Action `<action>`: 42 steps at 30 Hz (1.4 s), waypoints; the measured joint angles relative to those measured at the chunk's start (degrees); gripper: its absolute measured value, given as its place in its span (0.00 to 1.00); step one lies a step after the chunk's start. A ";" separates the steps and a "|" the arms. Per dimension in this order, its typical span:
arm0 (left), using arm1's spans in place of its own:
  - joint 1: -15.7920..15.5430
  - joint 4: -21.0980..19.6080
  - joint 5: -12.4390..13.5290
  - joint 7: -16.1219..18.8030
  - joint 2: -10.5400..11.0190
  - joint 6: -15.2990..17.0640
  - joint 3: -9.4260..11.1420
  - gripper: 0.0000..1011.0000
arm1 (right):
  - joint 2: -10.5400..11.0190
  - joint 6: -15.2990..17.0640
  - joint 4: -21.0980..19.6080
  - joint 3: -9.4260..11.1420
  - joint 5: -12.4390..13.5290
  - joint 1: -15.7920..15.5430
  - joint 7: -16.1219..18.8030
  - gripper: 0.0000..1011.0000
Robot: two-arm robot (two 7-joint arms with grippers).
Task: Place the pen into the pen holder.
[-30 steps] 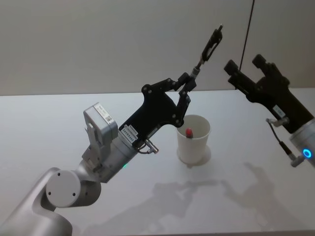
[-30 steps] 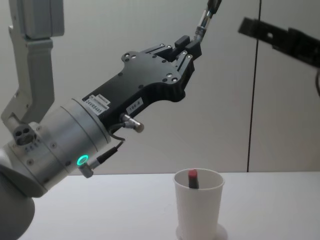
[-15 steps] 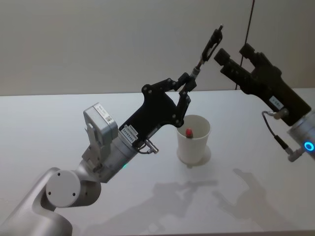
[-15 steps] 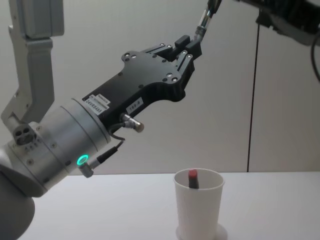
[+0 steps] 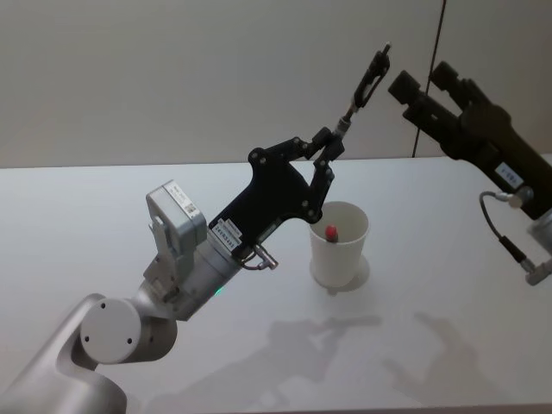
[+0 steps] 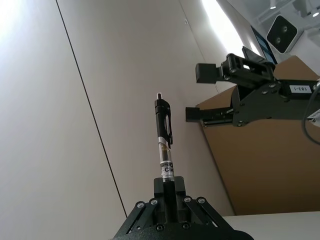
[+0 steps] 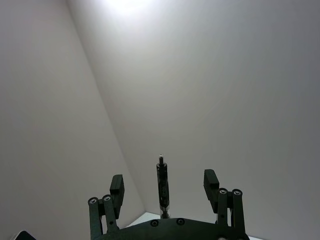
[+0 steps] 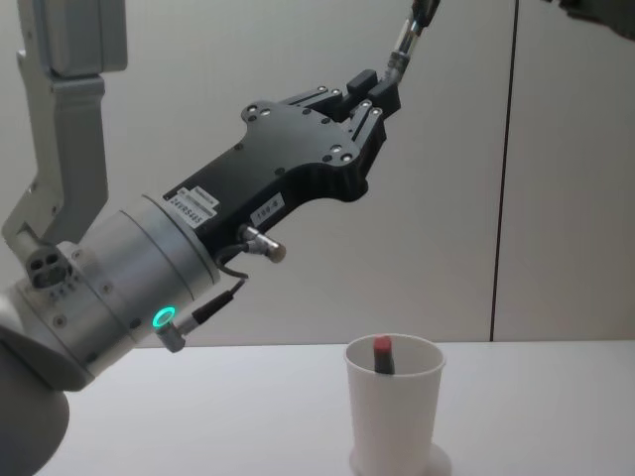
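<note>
White paper forms the pen holder (image 5: 338,242), a tapered cup with a rolled rim that stands upright on the pale desk (image 5: 448,285), slightly right of the middle in the head view. Something slim with a red top (image 5: 331,231) leans inside the cup, its end just below the rim; the chest view shows the same red end (image 8: 382,346) against the cup's far wall. The left tool (image 5: 331,143) is raised well above the desk, above the cup and a little to its left, with its black linkage angled up and toward the back wall. Its fingers are closed on the lower end of the pen (image 5: 366,78), which has a clear barrel and a black clip section and slants upward and to the right, push-button end uppermost. In the left wrist view the pen (image 6: 164,147) rises straight out from between the closed fingertips, printed lettering visible on its barrel near the grip. The right tool (image 5: 425,84) is held high on the right, close beside the pen's upper end but apart from it, its two black fingers spread with nothing between them. The right wrist view shows those spread fingers (image 7: 117,185) on either side of the pen (image 7: 162,192), which stands farther off, in line with the gap between them.
</note>
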 joint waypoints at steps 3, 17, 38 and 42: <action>0.00 0.00 0.00 0.00 0.00 0.00 0.00 0.12 | 0.20 0.20 -0.42 -0.06 0.31 -0.02 -0.07 0.99; 0.00 0.00 0.00 0.00 0.00 0.00 0.00 0.12 | -0.37 1.46 0.03 -1.63 -0.57 1.63 -1.11 0.99; 0.00 0.00 0.00 0.01 0.00 0.00 0.00 0.12 | -1.66 2.08 3.28 -3.75 -3.23 4.72 -2.63 0.63; 0.00 0.00 0.00 0.01 0.00 0.00 0.00 0.12 | -1.69 2.06 3.58 -3.97 -3.28 4.99 -2.74 0.53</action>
